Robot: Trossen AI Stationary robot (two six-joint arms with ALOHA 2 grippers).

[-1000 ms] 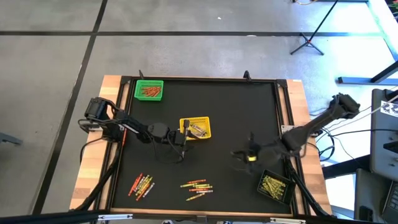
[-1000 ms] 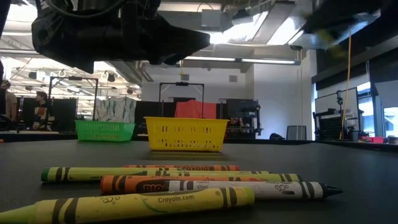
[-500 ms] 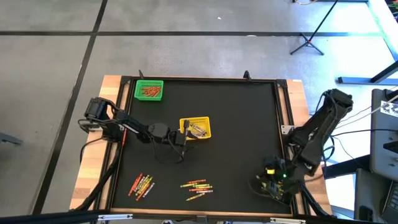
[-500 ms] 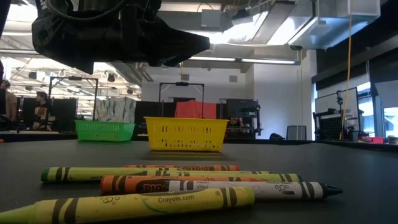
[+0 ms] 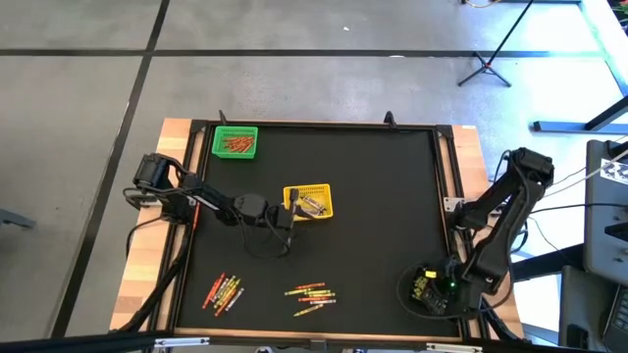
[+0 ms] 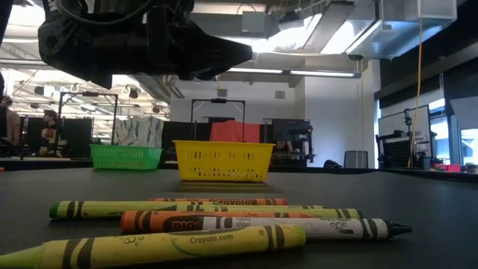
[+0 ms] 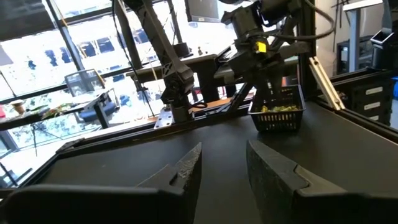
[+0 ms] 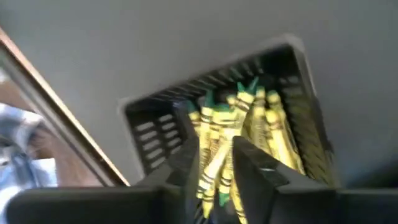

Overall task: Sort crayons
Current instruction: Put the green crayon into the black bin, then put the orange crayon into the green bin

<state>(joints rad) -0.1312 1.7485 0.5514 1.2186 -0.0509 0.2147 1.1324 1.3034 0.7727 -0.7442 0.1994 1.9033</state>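
The yellow paper-wrapped crayon lying nearest on the black worktop reads "Crayola.com". The right gripper hangs over the black mesh basket, jaws slightly parted around a yellow-green crayon. The left gripper hovers with jaws open and empty.

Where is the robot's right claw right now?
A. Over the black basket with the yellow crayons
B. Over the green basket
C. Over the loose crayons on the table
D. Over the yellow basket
A. The right gripper hangs over the black basket near the table's front right corner, and its wrist view looks straight down on the yellow crayons inside.
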